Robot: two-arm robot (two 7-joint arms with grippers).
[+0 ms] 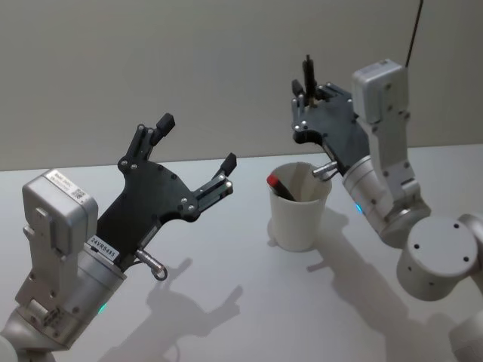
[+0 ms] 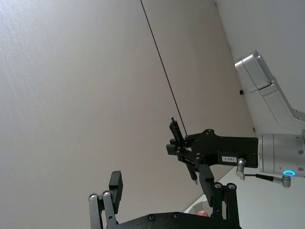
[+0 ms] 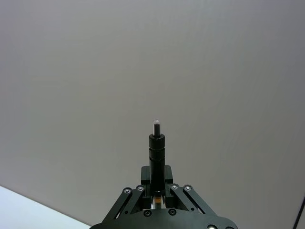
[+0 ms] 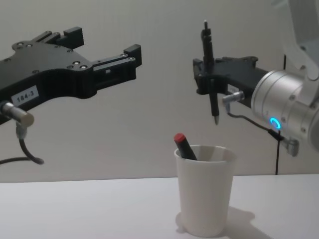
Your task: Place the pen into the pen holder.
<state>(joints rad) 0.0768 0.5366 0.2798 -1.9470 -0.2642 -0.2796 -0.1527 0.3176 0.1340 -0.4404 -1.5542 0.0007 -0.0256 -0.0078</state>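
i see the right gripper (image 4: 205, 74) clamped on a black pen (image 4: 209, 72), upright above the pen holder (image 4: 205, 191). a red-capped marker (image 4: 183, 145) already leans inside. left gripper (image 1: 198, 141) idles nearby, fingers apart.

Setting: robot test bench — lab-like
Evidence: bare white table (image 1: 226, 317), plain grey wall (image 1: 189, 68) — no furnishings

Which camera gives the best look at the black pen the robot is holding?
The chest view: the slim black pen shows full length, upright in the right hand, above the white paper cup. The head view shows just its top; the left wrist view shows it small and far; the right wrist view sees only its upper part.
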